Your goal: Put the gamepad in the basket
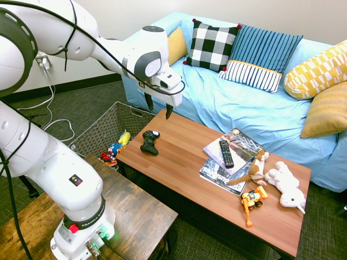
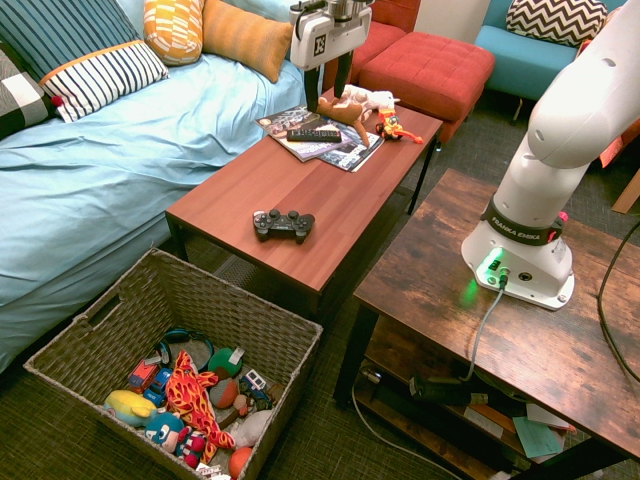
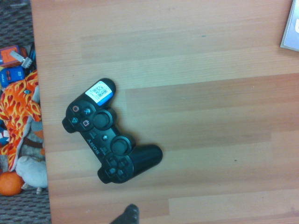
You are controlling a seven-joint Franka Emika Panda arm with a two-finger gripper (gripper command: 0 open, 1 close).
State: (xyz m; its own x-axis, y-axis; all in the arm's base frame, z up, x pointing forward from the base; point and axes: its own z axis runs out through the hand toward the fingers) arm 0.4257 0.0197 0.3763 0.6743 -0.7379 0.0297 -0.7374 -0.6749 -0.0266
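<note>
While spread wide, fingers [image 1: 168,111] empty above gamepad [image 1: 149,142].

Bare tabletop [image 2: 300,185] lay all around the gamepad [image 2: 283,224], with open air above it. The remote [image 2: 313,134], magazines [image 2: 330,145] and toys [image 2: 375,105] crowded the far end; the basket [image 2: 255,325] stood open-topped, half-filled

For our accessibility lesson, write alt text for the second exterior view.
A black gamepad lies on a wooden coffee table while the open gripper hangs above the gamepad. A woven basket of toys sits on the floor at the near end, beside a blue sofa.
</note>
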